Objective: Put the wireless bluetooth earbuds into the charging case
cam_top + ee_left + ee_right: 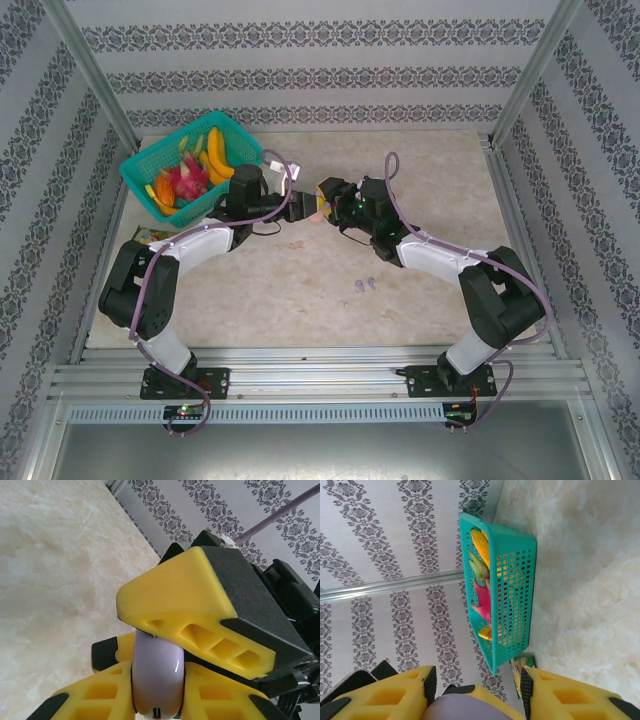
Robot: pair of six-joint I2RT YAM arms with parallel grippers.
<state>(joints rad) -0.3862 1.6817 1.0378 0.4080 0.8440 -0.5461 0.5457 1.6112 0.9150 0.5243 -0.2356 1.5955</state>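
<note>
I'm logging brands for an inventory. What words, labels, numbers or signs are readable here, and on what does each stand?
No text can be read in these pictures.
On the green packet beside the teal basket: some print, too small and blurred to read.
On the lilac case: no lettering on the edge that shows.
</note>
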